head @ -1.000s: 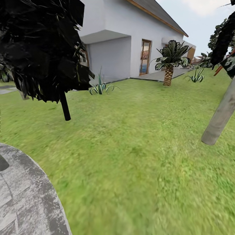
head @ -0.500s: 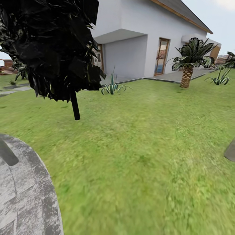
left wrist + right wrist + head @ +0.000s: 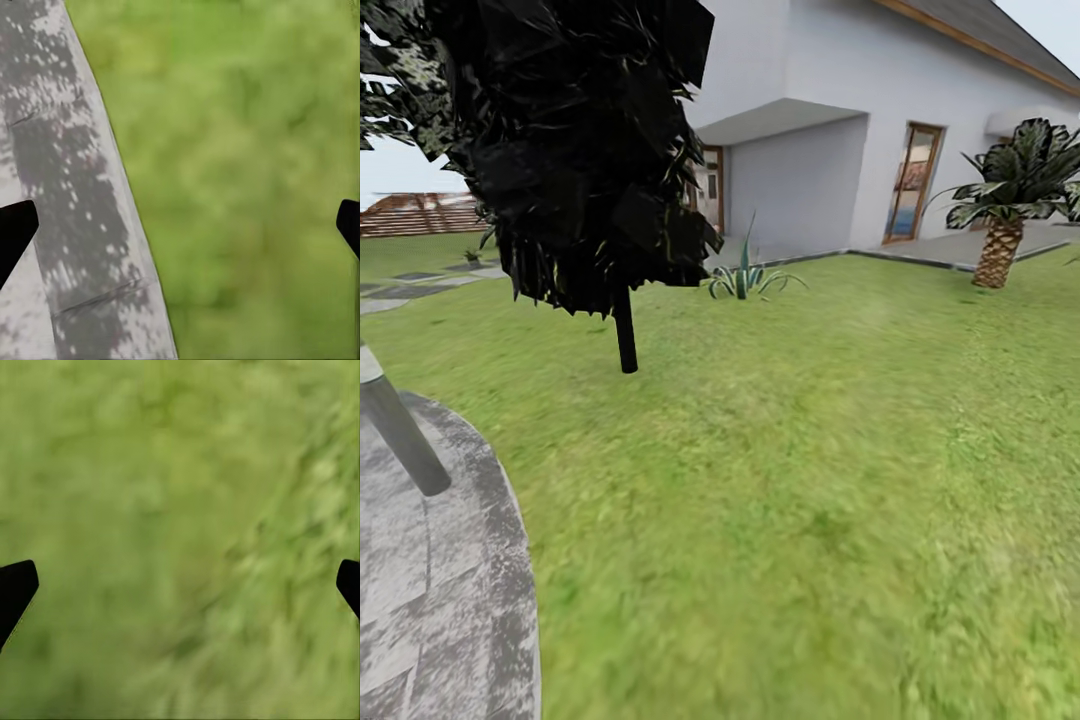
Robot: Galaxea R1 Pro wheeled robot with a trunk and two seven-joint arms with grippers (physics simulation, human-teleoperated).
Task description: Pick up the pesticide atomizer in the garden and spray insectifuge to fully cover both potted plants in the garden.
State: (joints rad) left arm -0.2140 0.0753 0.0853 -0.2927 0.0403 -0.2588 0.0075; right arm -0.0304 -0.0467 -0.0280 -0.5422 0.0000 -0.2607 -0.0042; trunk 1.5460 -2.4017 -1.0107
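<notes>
The pesticide atomizer and the potted plants are out of view. The garden lawn point(image 3: 810, 480) spreads across the head view. In the left wrist view my left gripper point(image 3: 180, 229) is open, its dark fingertips point(image 3: 15, 232) far apart above the border between the grey patio point(image 3: 67, 187) and the grass. In the right wrist view my right gripper point(image 3: 180, 585) is open too, its fingertips point(image 3: 15, 589) wide apart over bare, blurred grass.
A round grey patio point(image 3: 440, 600) lies at the lower left, with a grey post point(image 3: 400, 435) rising from it. A dark-leaved tree point(image 3: 625, 335) stands ahead left. Farther off are a spiky green rosette point(image 3: 745, 280), a palm point(image 3: 1000, 250), the white house point(image 3: 840, 120) and stepping stones point(image 3: 410, 285).
The camera has turned left, so the whole picture has slid right. The leaning grey trunk at the right has left the view and a grey post has come in at the left.
</notes>
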